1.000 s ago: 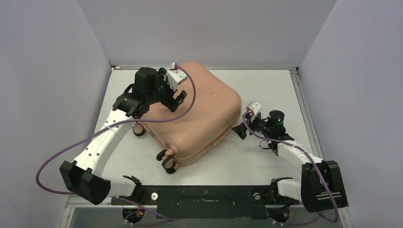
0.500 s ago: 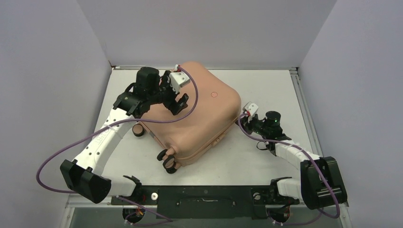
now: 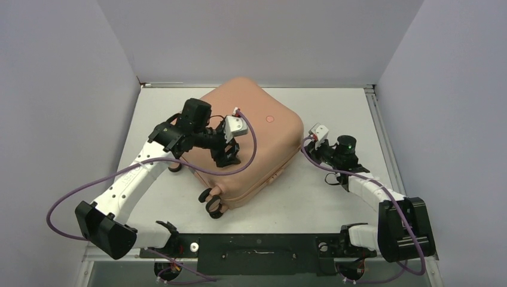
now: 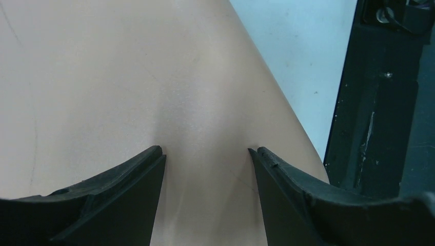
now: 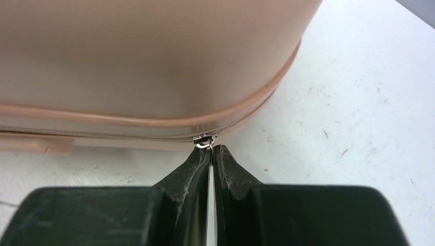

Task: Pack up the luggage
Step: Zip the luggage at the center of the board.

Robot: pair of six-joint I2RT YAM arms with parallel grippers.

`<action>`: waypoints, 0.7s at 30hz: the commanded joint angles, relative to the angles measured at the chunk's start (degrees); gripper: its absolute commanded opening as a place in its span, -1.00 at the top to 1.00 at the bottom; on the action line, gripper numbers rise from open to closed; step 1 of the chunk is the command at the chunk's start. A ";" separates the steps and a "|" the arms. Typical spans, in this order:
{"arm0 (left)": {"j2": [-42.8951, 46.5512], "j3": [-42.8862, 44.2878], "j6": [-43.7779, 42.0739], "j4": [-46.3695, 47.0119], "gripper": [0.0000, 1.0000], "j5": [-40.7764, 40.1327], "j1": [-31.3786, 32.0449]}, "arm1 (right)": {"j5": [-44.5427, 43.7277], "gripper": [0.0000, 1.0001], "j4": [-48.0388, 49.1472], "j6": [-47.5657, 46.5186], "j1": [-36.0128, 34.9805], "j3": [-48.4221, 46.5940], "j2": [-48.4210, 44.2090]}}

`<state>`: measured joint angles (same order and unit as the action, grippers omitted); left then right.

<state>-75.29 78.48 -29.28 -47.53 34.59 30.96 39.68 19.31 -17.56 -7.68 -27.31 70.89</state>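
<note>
The luggage (image 3: 263, 134), a salmon-pink hard-shell case, lies shut and flat on the table with its round logo dot (image 3: 269, 119) facing up. My left gripper (image 3: 228, 159) is over the front left of the lid. In the left wrist view its fingers stand apart, tips at the smooth shell (image 4: 128, 77), with nothing between them (image 4: 205, 151). My right gripper (image 3: 307, 149) is at the case's right corner. In the right wrist view it (image 5: 211, 148) is shut on the small metal zipper pull (image 5: 205, 139), right at the seam of the pink shell (image 5: 154, 51).
Caster wheels (image 3: 210, 202) stick out at the case's near corner, with another wheel (image 3: 174, 167) under my left arm. White tabletop (image 3: 335, 107) lies bare to the right of the case. The black base bar (image 3: 257, 245) runs along the near edge. Grey walls close in on three sides.
My left gripper swung from the back left of the lid toward its front and narrowed somewhat. My right gripper stayed at the case's corner and shut on the zipper pull.
</note>
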 commanded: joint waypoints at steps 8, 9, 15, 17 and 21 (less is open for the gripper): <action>4.63 -7.79 -6.39 -5.02 0.04 -0.39 2.14 | -21.33 0.90 2.54 1.81 2.66 -10.10 7.04; 4.78 -8.24 -6.70 -5.40 0.05 -0.41 2.31 | -22.90 0.90 2.68 2.13 2.63 -10.59 7.61; 4.60 -9.73 -7.89 -6.69 0.09 -0.43 3.21 | -25.32 0.90 3.32 2.25 2.50 -17.80 16.87; 4.59 -10.14 -7.99 -6.45 0.11 -0.36 3.32 | -24.05 0.90 4.87 2.29 2.35 -19.80 19.82; 5.02 -9.25 -5.05 -3.84 0.18 -3.89 3.00 | -21.82 0.90 7.14 1.11 1.36 -21.68 22.13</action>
<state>-69.41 71.00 -35.20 -47.03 38.17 34.44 26.74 20.12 -14.94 -7.70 -46.04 91.13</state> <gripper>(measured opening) 0.420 0.061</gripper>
